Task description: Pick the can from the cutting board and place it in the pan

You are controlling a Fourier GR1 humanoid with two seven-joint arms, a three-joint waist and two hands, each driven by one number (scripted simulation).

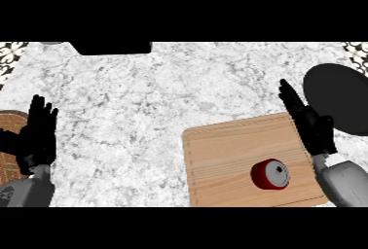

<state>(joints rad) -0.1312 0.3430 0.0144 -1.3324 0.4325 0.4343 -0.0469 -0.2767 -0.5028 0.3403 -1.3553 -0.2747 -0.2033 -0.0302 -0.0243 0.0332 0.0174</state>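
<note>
Nothing done yet: the can (270, 174) sits on the board (230, 155) at 5 o'clock, the pan (338, 97) at 3. Right hand (310, 124) fingers straight, holding nothing; left hand (37, 131) rests open.

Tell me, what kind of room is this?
Most likely a kitchen: a speckled stone counter holds a wooden cutting board with a red can on it, and a dark pan beside it.
</note>
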